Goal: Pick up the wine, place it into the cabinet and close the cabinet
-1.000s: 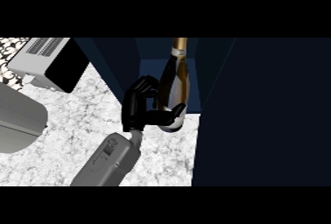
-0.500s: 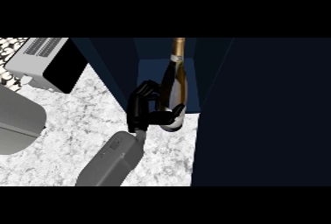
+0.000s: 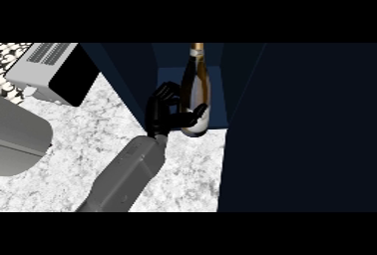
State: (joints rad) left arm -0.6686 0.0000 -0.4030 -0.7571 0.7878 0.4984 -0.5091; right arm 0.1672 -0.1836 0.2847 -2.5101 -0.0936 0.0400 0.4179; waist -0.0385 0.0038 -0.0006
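The wine bottle (image 3: 195,92), pale with a gold top, is held in my left hand at the open dark blue cabinet (image 3: 243,89), near its front edge. My left hand (image 3: 163,114) is just left of the bottle's lower half. Its fingers (image 3: 166,92) are curled around the glass. The thumb (image 3: 193,117) reaches across in front of the bottle's base. The grey forearm (image 3: 125,174) comes up from the lower edge. My right hand does not show.
The cabinet's dark door (image 3: 302,129) fills the right side. A grey and black appliance (image 3: 55,72) stands at the back left. A large grey rounded thing (image 3: 18,139) lies at the left edge on the marble counter (image 3: 88,129).
The hand has moved further into the cabinet with the bottle. The view has not shifted, and the appliance sits where it was.
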